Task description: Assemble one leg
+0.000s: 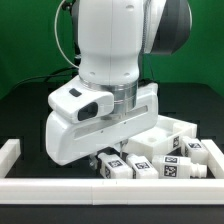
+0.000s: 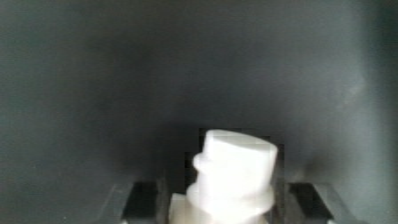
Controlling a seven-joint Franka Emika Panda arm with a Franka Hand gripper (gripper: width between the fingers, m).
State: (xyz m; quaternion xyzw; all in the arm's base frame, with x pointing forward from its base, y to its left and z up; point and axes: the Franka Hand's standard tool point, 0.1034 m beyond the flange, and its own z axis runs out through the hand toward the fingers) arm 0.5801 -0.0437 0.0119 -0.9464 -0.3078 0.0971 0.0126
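Observation:
In the wrist view a chunky white leg (image 2: 233,172) stands between my two dark fingers (image 2: 146,202), and my gripper (image 2: 228,206) is shut on its lower part. Its rounded end points away from the hand, over the dark table. No tags show on it here. In the exterior view my large white hand (image 1: 100,122) hangs low over the table near the front rail, and its fingertips are mostly hidden. Several tagged white legs (image 1: 146,170) lie in a row just below and to the exterior view's right of the hand.
A large white rimmed panel (image 1: 168,135) lies behind the legs at the exterior view's right. A white rail (image 1: 110,188) runs along the front, with a white block (image 1: 8,155) at the exterior view's left. The table (image 1: 30,100) is black.

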